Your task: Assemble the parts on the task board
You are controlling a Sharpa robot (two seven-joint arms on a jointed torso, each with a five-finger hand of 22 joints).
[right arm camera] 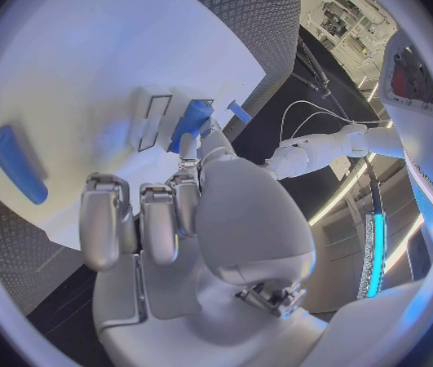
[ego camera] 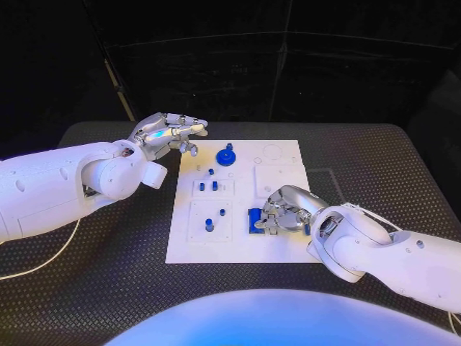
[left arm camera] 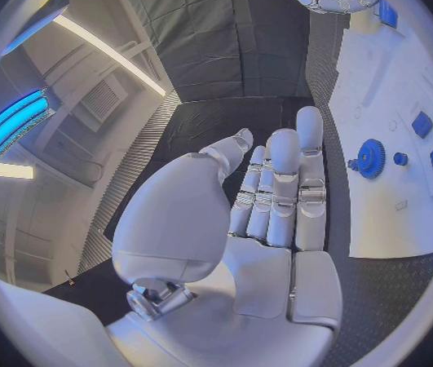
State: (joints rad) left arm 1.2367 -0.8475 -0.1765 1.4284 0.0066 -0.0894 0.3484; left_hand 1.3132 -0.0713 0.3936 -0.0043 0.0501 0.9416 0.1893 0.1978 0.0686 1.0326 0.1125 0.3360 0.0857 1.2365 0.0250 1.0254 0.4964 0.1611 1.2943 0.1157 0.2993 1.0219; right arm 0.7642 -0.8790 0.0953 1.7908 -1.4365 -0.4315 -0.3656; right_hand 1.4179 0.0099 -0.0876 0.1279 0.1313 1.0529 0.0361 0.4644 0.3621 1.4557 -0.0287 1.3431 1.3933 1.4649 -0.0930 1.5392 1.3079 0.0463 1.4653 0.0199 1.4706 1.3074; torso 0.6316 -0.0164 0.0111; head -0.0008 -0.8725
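My two arms were smooth glossy white shells, each ending in a silver segmented robot hand: left [ego camera: 166,134], right [ego camera: 282,209] (thin white cable trailed beneath the left).

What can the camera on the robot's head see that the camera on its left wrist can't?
Head view alone: the whole task board on the black table, with small blue pegs standing in its near panels.

Left wrist view alone: the left hand from behind, fingers stretched out straight, holding nothing.

Both: the round blue gear on the board's far end, and the right hand over the board, at a blue block.
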